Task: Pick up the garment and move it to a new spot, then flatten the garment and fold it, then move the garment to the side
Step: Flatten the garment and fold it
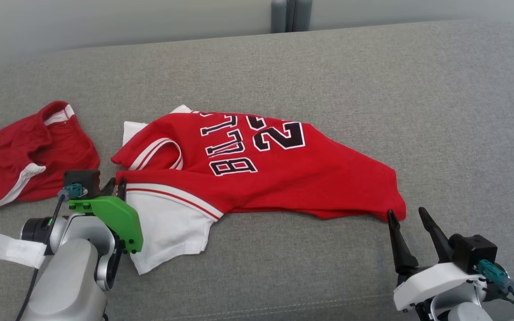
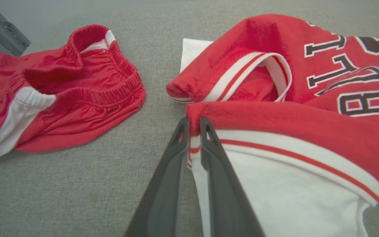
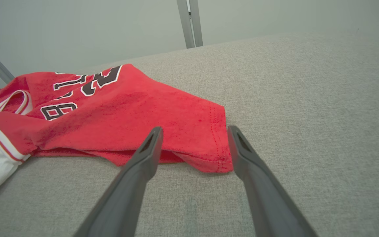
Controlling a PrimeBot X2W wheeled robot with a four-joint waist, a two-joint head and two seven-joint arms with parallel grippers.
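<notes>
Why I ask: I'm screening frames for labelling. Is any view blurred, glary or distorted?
Head view: soft even light, no glare, lettering on the jersey crisp, a thin shadow under its near hem. Left wrist view: cloth weave sharp, the left end effector looms large from wide-angle stretch. Right wrist view: sharp too, the right end effector oversized, the metal post leans slightly.

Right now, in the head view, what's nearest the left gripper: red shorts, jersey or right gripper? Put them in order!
1. Jersey: pinched in the left gripper.
2. Red shorts: just to its left.
3. Right gripper: far right, at the jersey's hem.
</notes>
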